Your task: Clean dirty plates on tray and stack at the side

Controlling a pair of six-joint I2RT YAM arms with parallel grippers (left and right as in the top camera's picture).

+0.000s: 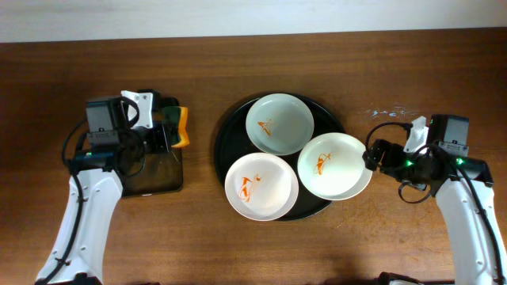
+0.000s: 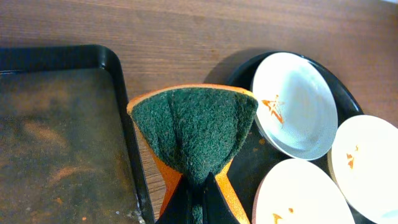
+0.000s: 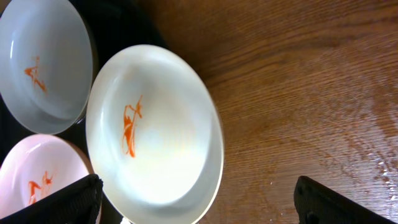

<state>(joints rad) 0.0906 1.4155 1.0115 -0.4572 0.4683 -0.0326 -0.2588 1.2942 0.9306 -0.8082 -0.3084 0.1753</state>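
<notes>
Down under it all, the brown bench [image 1: 198, 237]. In the middle of the bench, the big round black tray [image 1: 224, 134], with a raised edge, good for keeping plates from sliding off. Off to the left, a small tray [image 1: 158, 174], dark with square corners, stained brown inside, maybe a spot to rest the sponge. On the big tray, three white plates, close together, all dirty with orange sauce: top plate [image 1: 279, 123], low plate [image 1: 261, 187], right plate [image 1: 334, 165]. None wiped clean, none stacked at the side yet. Right plate poking out past the tray edge and over the bench, toward the right arm, so likely the easy one to grab by the rim. Then the sponge [image 2: 193, 127], orange with a rough green pad, over the gap between the small tray and the big tray, looking ready to scrub. Left gripper [image 2: 198, 186] pinched tight on the sponge's narrow end, to stop any slipping. Right gripper [image 3: 198, 196] spread wide, holding nothing, right at the right plate's rim, likely set to take that plate first.
</notes>
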